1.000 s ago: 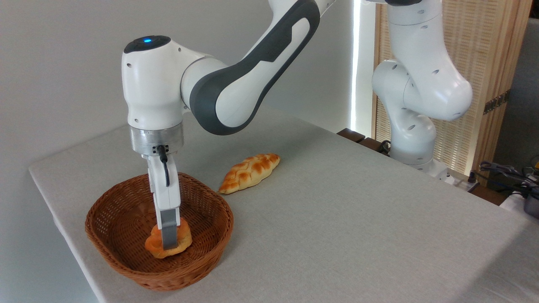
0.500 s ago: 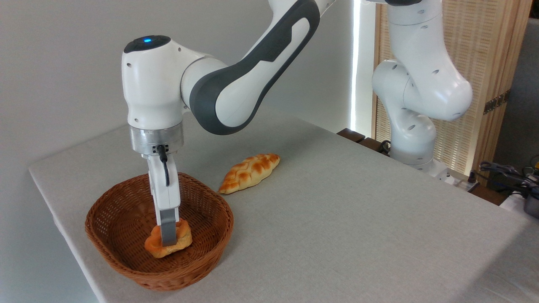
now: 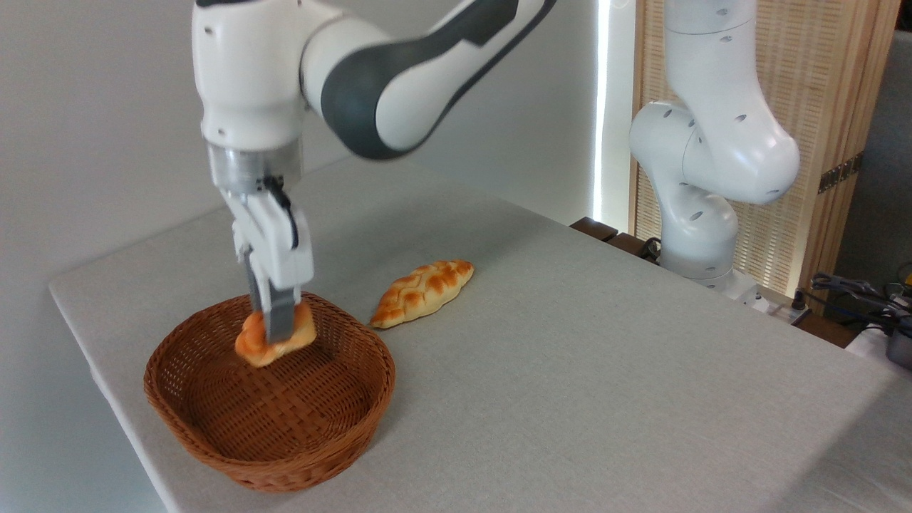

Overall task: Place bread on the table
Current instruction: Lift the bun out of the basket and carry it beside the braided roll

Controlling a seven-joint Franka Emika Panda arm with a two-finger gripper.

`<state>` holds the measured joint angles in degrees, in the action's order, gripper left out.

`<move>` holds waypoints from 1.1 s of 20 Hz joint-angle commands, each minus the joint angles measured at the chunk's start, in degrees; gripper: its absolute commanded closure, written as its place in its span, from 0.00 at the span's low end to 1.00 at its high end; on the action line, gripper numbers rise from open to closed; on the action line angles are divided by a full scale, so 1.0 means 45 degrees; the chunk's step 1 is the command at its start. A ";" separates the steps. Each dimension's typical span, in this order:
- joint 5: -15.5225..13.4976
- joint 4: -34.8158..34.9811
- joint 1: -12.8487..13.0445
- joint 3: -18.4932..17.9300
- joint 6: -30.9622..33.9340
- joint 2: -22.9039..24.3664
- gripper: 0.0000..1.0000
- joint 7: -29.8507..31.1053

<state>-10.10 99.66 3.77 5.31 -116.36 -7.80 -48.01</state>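
Nearest the viewer, a shallow oval wicker basket (image 3: 271, 413) of brown woven cane, with a basket-weave floor and a thick rolled rim, sits at the front left corner of the table (image 3: 570, 370), a large flat top covered in light grey-beige cloth of fine, matte weave. Above the basket's rear half, clear of its floor, hangs the bread (image 3: 274, 336), a small rounded bun with a glossy orange-golden, lumpy top and a paler underside, tilted slightly to the right. The gripper (image 3: 274, 329) points down at a slight tilt, its two slim grey fingers (image 3: 279, 320) clamped on the bun from either side beneath a smooth white housing and a brushed-metal wrist ring. Just beyond the basket's right rim, lying flat on the cloth and apart from the wicker, is a braided loaf (image 3: 423, 293), long and pointed at both ends, its ridged plaits pale gold with browned patches. Farther back at the right stands the arm's base column (image 3: 702, 178), of glossy white rounded segments, before a ribbed bamboo screen (image 3: 812, 107).
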 commanded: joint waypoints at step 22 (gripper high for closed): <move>0.2655 0.5549 0.1233 -0.1687 0.2030 0.3941 0.00 -0.4312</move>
<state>0.92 124.37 8.84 -1.72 -106.52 9.57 -66.37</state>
